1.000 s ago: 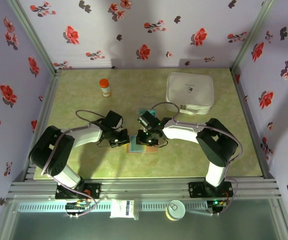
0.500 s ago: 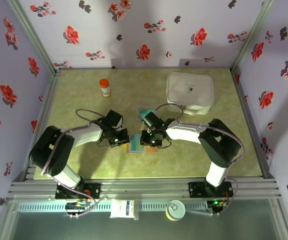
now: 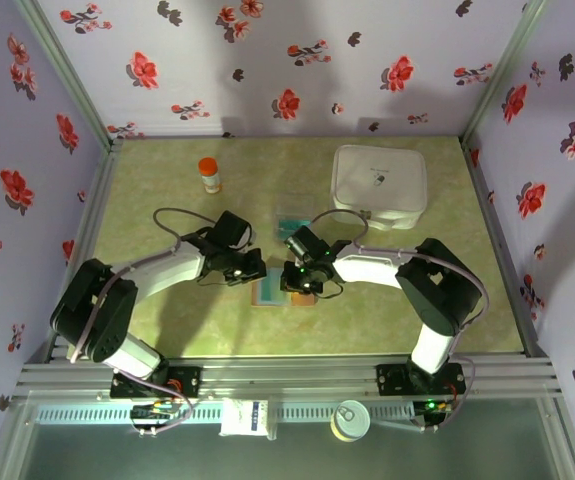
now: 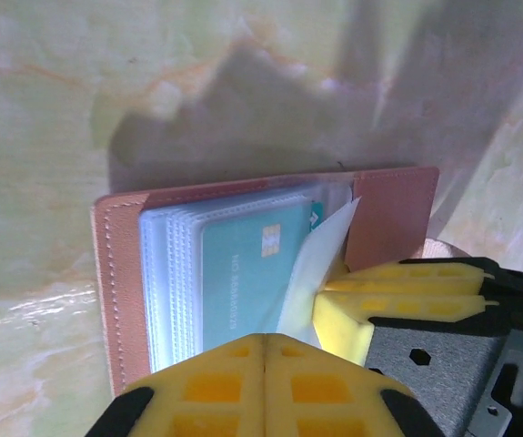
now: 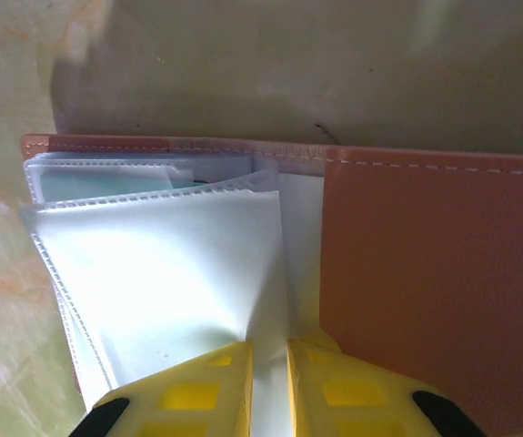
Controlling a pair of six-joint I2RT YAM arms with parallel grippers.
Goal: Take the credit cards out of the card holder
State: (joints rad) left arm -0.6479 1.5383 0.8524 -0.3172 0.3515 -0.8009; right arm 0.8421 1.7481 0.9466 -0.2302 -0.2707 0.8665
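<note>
Two grippers meet over one holder [image 3: 266, 291], which lies open and flat on the green table [image 3: 387, 320] near its middle, well apart from the white box [image 3: 379, 187] at rear right and the orange-capped bottle [image 3: 209, 175] at rear left. Holder, left wrist view [image 4: 114, 273]: brown stitched cover, with a stack of clear ribbed sleeves fanned inside. One teal card [image 4: 239, 273], chip showing, sits within the uppermost flat sleeve. In the right wrist view a strip of teal card [image 5: 97, 187] shows under the sleeves, near the holder's [image 5: 425, 273] top seam. Left gripper [image 3: 251, 268]: the yellow fingers are pressed together with nothing between them, tips at the near edge of the sleeve stack [image 4: 263, 348]. Right gripper [image 3: 296, 282]: the fingers are nearly together, with one clear sleeve [image 5: 165, 282] leaning against them, raised off the stack [image 5: 268, 353]. The same sleeve [image 4: 320, 259] stands tilted between card and cover.
</note>
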